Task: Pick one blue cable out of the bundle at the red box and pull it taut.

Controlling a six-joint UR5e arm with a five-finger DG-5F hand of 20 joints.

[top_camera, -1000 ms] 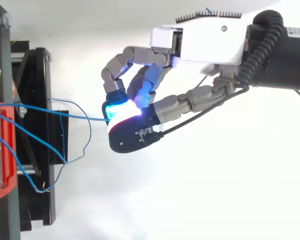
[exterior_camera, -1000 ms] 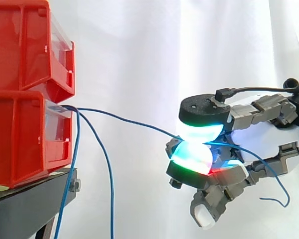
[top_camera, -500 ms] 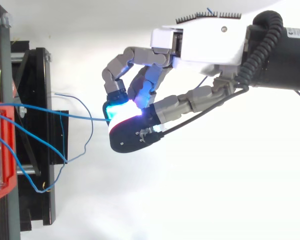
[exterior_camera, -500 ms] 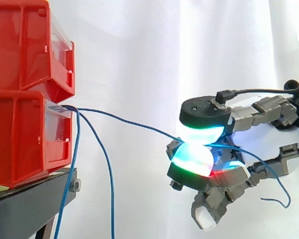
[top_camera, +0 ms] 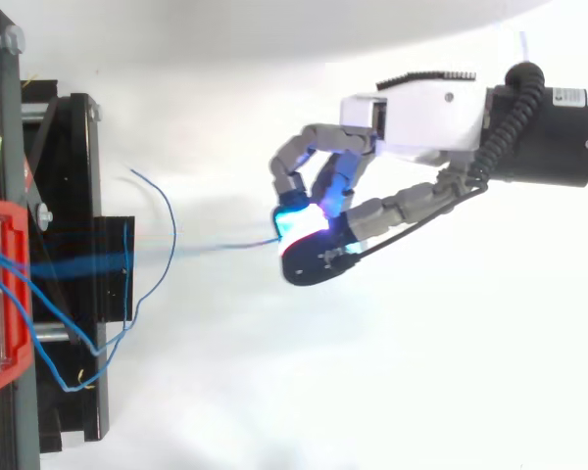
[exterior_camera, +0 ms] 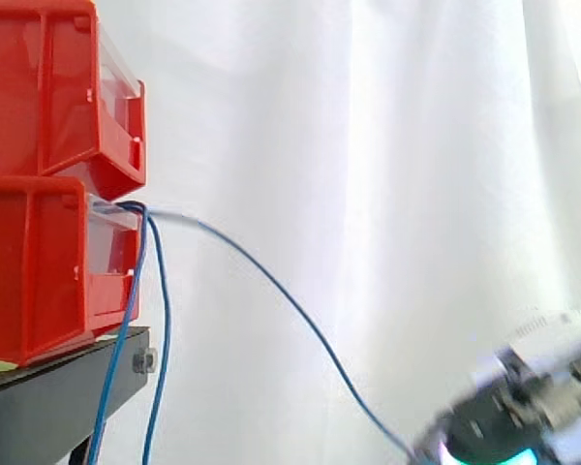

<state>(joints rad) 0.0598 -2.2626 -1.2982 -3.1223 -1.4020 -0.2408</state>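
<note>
Two red boxes [exterior_camera: 48, 262] are stacked on a black stand [exterior_camera: 58, 402] at the left. One blue cable [exterior_camera: 301, 318] leaves the lower box's front and slopes down in an arc to my hand [exterior_camera: 528, 402] at the bottom right corner. From above, my hand [top_camera: 426, 110] is right of the stand, its fingers and thumb curled, with glowing fingertips [top_camera: 296, 217] pinching this blue cable [top_camera: 225, 246]. The cable runs left to the red box [top_camera: 0, 294].
Other blue cables [exterior_camera: 160, 339] hang loose from the lower box past the stand's edge. From above they loop over the black stand [top_camera: 78, 157] and beside it. A white curtain hangs behind.
My hand has moved down and away from the box with the cable pinched. The held cable still bows and it now slopes steeply. Its free tail no longer shows.
</note>
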